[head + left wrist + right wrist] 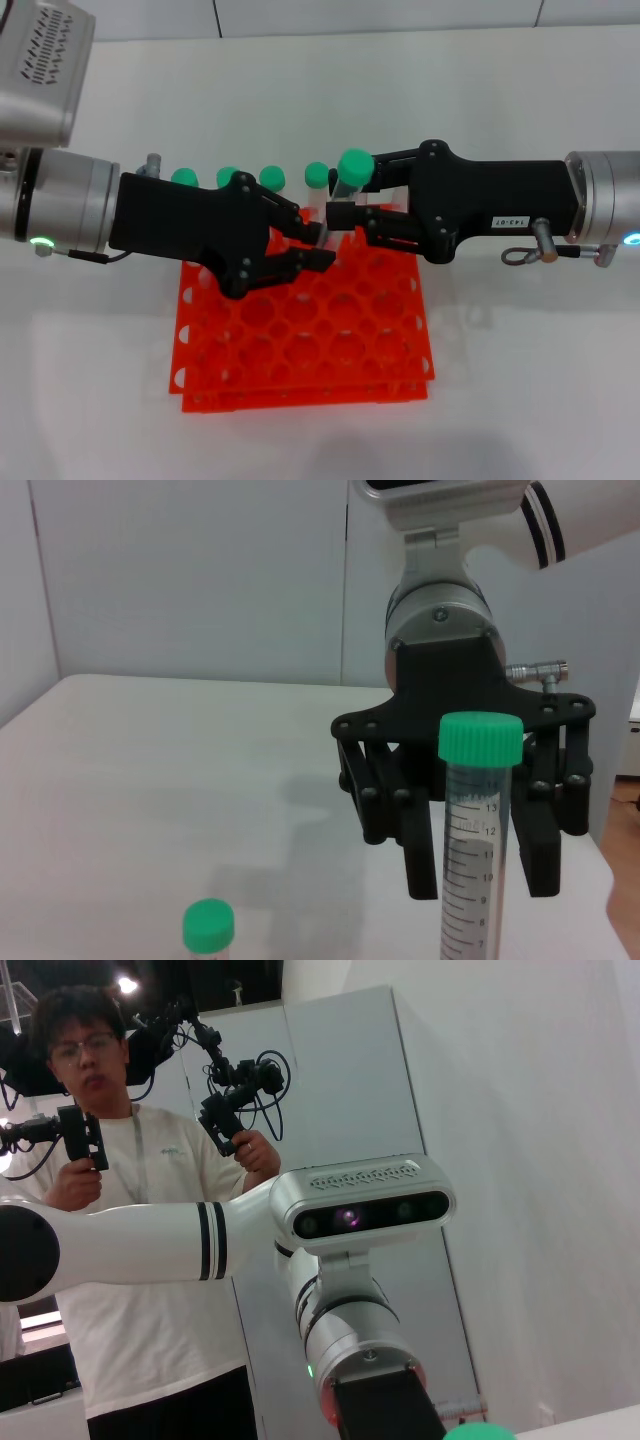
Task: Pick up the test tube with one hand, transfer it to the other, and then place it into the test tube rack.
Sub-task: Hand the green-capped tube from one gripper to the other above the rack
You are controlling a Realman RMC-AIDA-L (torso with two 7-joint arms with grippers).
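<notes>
The left end effector [322, 246] reaches in from the left above the far part of the test tube rack [300, 350]. Its 2 black fingers are closed on the lower end of the test tube [345, 192]. The tube stands roughly upright in the air over the rack's far edge, green cap on top, and is not seated in any hole.

The right end effector [352, 190], the one with the small white label on its body, comes in from the right and faces the left one. Its fingers [545, 855] are spread apart, 1 on each side of the tube's upper part. In the left wrist view they sit behind the tube with a visible gap on both sides, so they are not gripping it. That view also shows the tube's graduation marks and its cap level with the right end effector's linkage.

The orange-red rack lies flat on the white counter [520, 380] below both arms. 4 other green-capped tubes [228, 177] stand in a row along its far edge, partly hidden by the left end effector.

In the right wrist view, a person [130, 1200] in a white T-shirt stands behind the robot's left arm, holding a handheld controller in each hand.
</notes>
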